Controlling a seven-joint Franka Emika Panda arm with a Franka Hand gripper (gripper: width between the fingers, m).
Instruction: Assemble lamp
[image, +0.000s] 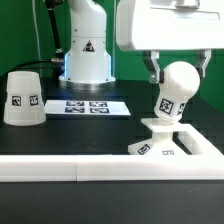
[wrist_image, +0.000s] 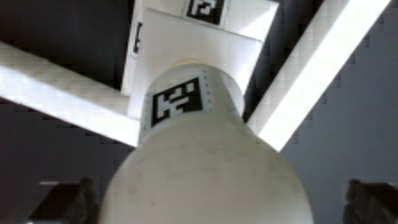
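Bulb (image: 174, 90) btwn open end effector (image: 176, 72) fingers

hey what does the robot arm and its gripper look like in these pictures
The arm is glossy white with rounded segments, a black triangular marking on its base column and a blue glow at its foot. The gripper has a boxy white body and two dark fingers.

Marker board (image: 86, 105) flat on the black table (image: 60, 140), long white rail (image: 100, 169) along its near edge.
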